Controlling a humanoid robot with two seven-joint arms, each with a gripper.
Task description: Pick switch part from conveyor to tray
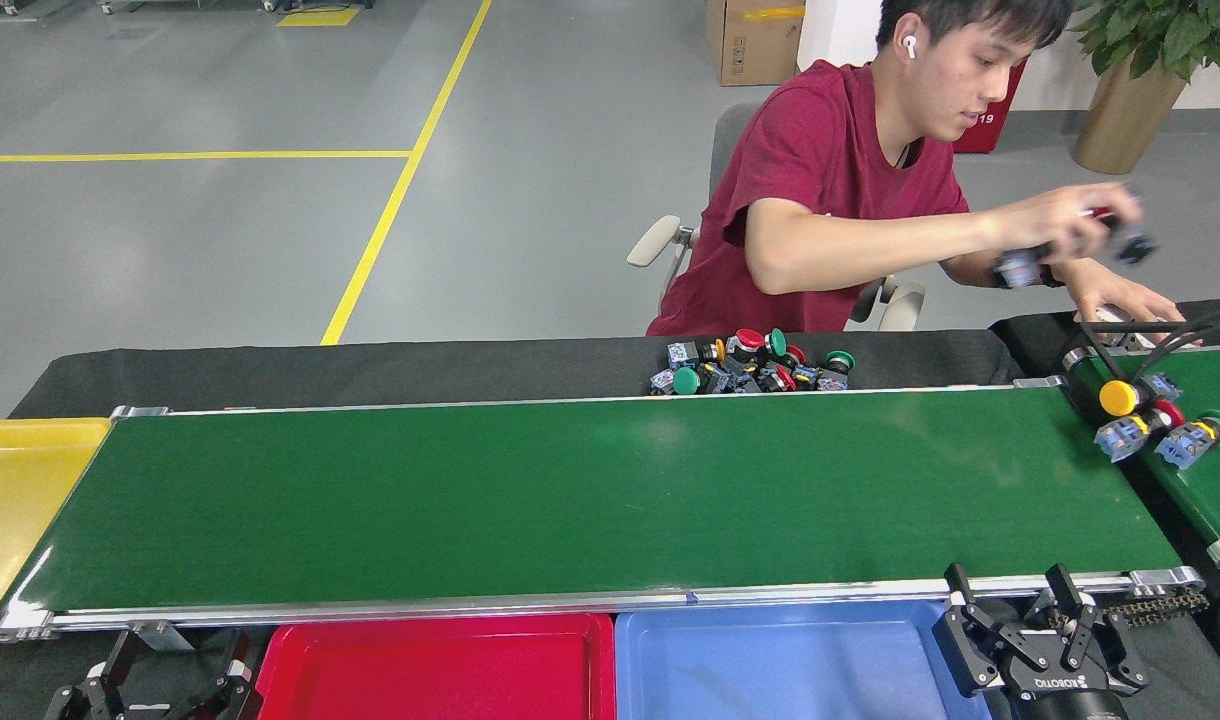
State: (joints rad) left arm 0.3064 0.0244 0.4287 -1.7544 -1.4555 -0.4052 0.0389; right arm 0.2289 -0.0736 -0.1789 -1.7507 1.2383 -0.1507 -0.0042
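The conveyor (pixel 590 500) is a long dark green belt across the middle, and its surface is bare. Three switch parts lie on the short angled belt (pixel 1215 490), at its edge beside the conveyor's right end: a yellow-capped one (pixel 1120 397), a red-capped one (pixel 1165 415) and a green-capped one (pixel 1200 437). A red tray (pixel 440 670) and a blue tray (pixel 790 665) sit below the conveyor's near rail. My right gripper (pixel 1010 605) stands open at the blue tray's right end. My left gripper (pixel 175 665) is open at the bottom left, beside the red tray.
A person in a red shirt sits behind the conveyor, one hand (pixel 1070 235) raised with switch parts in it, the other hand (pixel 1130 300) at the angled belt's far end. A pile of switch parts (pixel 750 365) lies behind the far rail. A yellow tray (pixel 10 500) is at the left end.
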